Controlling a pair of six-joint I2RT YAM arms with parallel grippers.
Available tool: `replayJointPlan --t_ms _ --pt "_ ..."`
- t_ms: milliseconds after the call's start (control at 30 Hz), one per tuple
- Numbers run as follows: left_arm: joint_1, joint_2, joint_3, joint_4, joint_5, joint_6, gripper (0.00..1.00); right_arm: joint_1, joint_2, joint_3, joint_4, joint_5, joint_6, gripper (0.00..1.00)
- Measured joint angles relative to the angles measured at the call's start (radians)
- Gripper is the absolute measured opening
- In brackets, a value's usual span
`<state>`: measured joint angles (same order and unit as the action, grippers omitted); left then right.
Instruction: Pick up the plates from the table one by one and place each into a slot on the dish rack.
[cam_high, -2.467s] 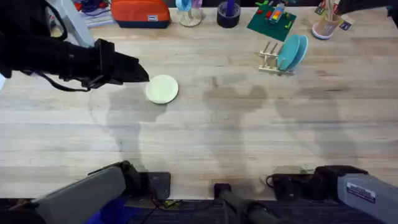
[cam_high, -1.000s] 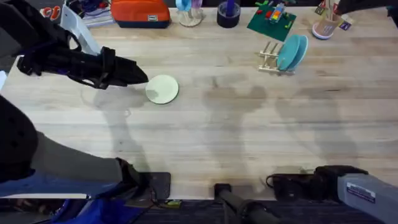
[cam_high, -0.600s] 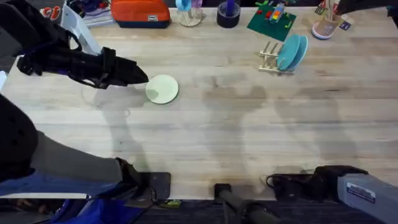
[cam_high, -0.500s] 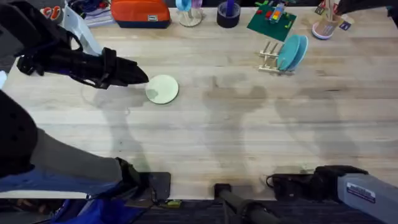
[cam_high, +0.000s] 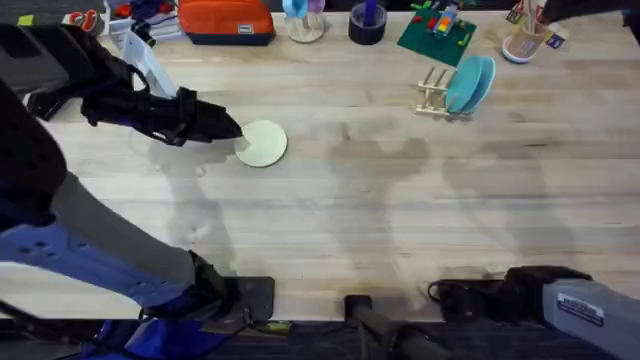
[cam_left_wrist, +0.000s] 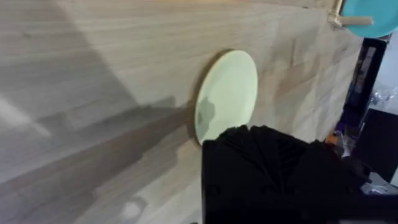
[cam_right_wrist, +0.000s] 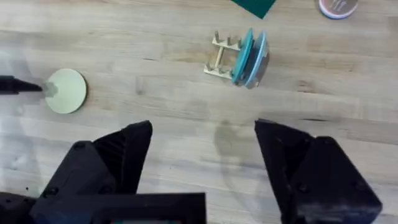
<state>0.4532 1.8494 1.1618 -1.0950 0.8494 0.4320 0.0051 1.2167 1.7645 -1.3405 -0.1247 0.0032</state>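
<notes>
Wooden table (cam_high: 400, 210) carries the dish rack (cam_high: 436, 95) at the far right, with two teal plates (cam_high: 470, 84) already slotted. One cream plate (cam_high: 262, 143) lies flat, well apart. Left gripper (cam_high: 228, 128) has advanced to the plate's near edge; fingers are shut. Right gripper (cam_right_wrist: 202, 155) hangs spread wide, empty. No grasp appears imminent.

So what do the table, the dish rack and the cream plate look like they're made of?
Table: pale wood, visible plank grain, matte. Dish rack: light bare wood dowels. Cream plate: smooth and plain, likely plastic or glazed ceramic; hard to tell which.
</notes>
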Motion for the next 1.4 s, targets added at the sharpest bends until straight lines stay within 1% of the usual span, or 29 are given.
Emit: replayJointPlan --t_ms 233,367,500,733,1133,1267,1400 --pt "0.0 0.062 0.0 0.046 -0.006 0.0 0.041 0.0 0.0 0.0 0.0 0.0 0.0 0.993" --pt "0.0 0.123 0.0 0.06 -0.02 -0.001 0.04 0.0 0.0 0.0 0.0 0.0 0.0 0.993" --pt "0.002 0.159 0.0 0.067 0.007 -0.008 0.041 0.0 0.0 0.0 0.0 0.0 0.0 0.993" --pt "0.002 0.16 0.0 0.076 0.008 -0.046 0.041 0.0 0.0 0.0 0.0 0.0 0.0 0.993" --pt "0.002 0.16 0.0 0.078 0.007 -0.058 0.041 0.0 0.0 0.0 0.0 -0.004 0.0 0.993" --pt "0.002 0.16 0.0 0.079 0.007 -0.058 0.041 0.0 0.011 0.001 0.0 -0.053 0.0 0.993" --pt "0.002 0.16 0.0 0.079 0.007 -0.058 0.041 0.0 0.057 0.002 0.0 -0.13 0.001 0.993"
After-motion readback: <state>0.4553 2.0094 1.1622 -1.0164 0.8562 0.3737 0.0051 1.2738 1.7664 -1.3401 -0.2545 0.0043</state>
